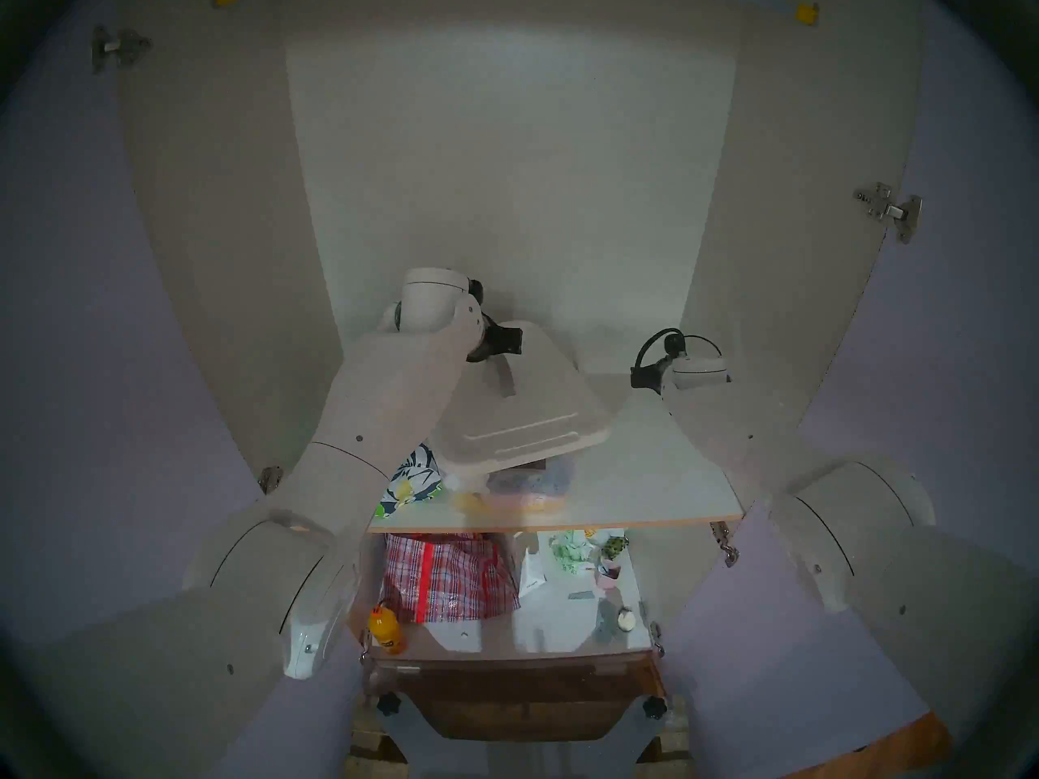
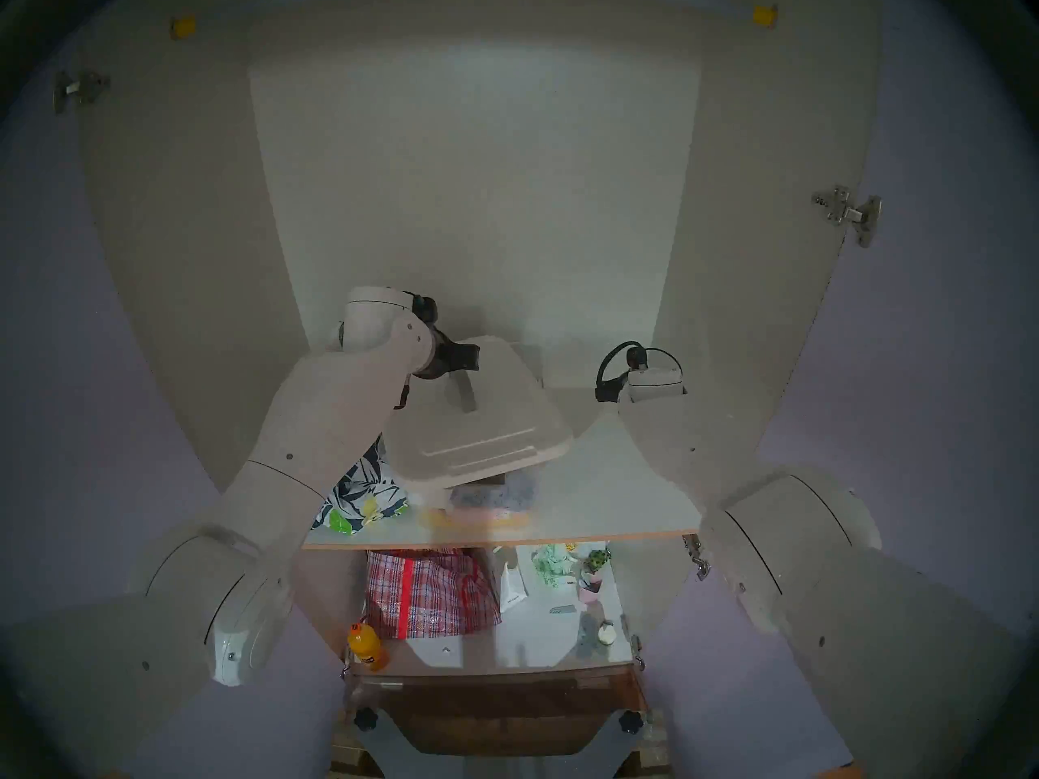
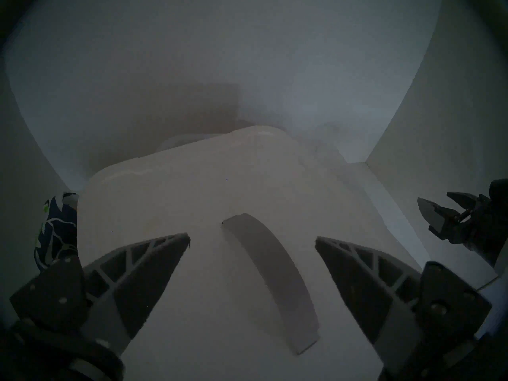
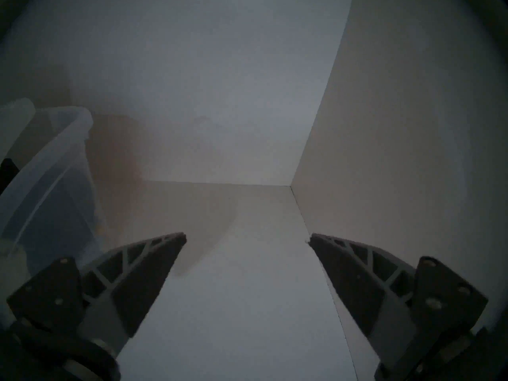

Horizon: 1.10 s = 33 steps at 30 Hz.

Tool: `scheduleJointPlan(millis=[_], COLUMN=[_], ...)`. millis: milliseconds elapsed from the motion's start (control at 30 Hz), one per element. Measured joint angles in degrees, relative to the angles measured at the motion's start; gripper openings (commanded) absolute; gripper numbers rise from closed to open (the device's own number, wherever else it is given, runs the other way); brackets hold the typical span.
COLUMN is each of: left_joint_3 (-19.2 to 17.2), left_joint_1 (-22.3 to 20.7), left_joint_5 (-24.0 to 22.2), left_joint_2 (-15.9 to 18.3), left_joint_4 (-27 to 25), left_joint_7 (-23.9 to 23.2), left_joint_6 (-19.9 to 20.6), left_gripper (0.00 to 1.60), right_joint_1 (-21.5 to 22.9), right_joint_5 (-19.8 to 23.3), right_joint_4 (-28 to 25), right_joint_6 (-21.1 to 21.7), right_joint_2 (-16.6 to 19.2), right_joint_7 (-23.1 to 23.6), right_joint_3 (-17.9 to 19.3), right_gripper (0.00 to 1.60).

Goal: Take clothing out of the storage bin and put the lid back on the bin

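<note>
Both open: left gripper (image 3: 251,241) over lid (image 3: 192,196), right gripper (image 4: 246,238) beside storage bin (image 4: 55,179).

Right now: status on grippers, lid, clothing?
Left gripper open above lid, right gripper open, empty. Lid sits askew on storage bin. Clothing out, on shelf.

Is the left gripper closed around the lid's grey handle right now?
No, the left gripper is open, its fingers spread either side of the grey handle above the lid.
</note>
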Motion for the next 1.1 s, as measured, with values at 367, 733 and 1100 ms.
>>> scheduleJointPlan(millis=[367, 733, 1100], left_joint_3=[5.34, 11.28, 14.12], left_joint_1=[-2.01, -7.71, -8.41], left_joint_5=[0.21, 1.39, 1.50], left_joint_2=[-1.24, -2.10, -1.08], left_joint_4=[6.65, 16.26, 16.67], left_joint_7=[1.54, 2.51, -1.04], left_joint_6=[-0.03, -0.62, -2.11], left_gripper=[1.60, 0.81, 0.00], right_joint_1=[1.09, 1.98, 2.55], right_joint_5=[-0.88, -1.39, -1.78], right_joint_4=[2.79, 4.26, 5.69], right_joint_6=[-2.34, -3.62, -4.40], right_joint_2=[0.08, -0.32, -0.87], right_joint_7=[1.26, 1.92, 2.34], right_joint_3=[0.06, 0.13, 0.29], right_gripper=[1.60, 1.60, 1.60])
